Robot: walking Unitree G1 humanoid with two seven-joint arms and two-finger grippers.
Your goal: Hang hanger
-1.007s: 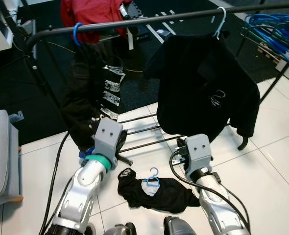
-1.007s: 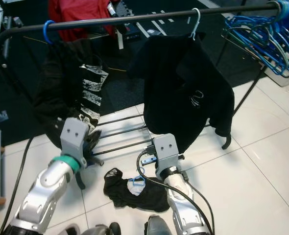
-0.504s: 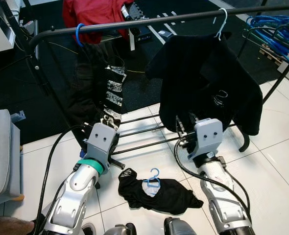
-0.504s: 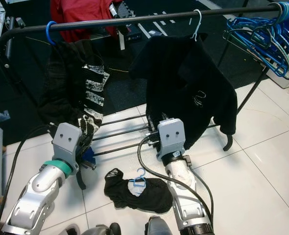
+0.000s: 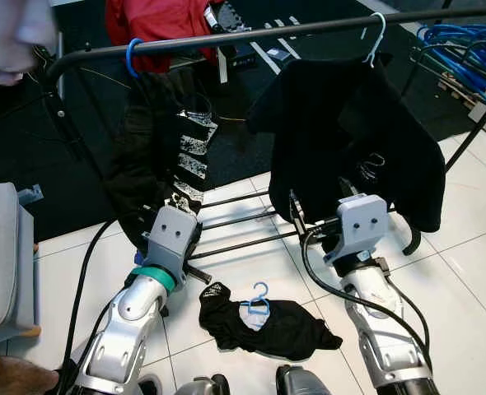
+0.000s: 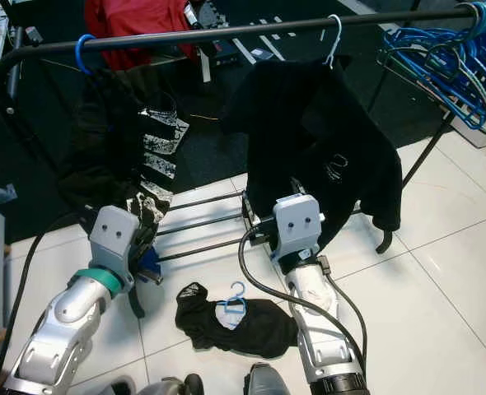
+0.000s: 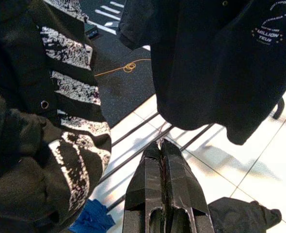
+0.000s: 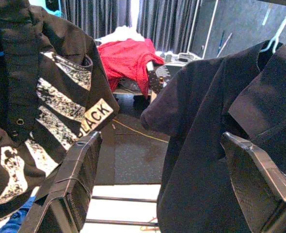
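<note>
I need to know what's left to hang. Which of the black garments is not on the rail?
The black garment crumpled on the white floor tiles between the two arms, with a small blue hanger lying on it. The striped one and the black shirt hang from the rail.

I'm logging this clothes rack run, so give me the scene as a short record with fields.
rack rail: black bar across the top
hung garments: black striped jacket on a blue hanger; black shirt on a white hanger
spare hangers: blue bunch at the rail's right end
on floor: black garment with a small blue hanger on it
left tool: shut, empty
right tool: open, empty, facing the rack
</note>
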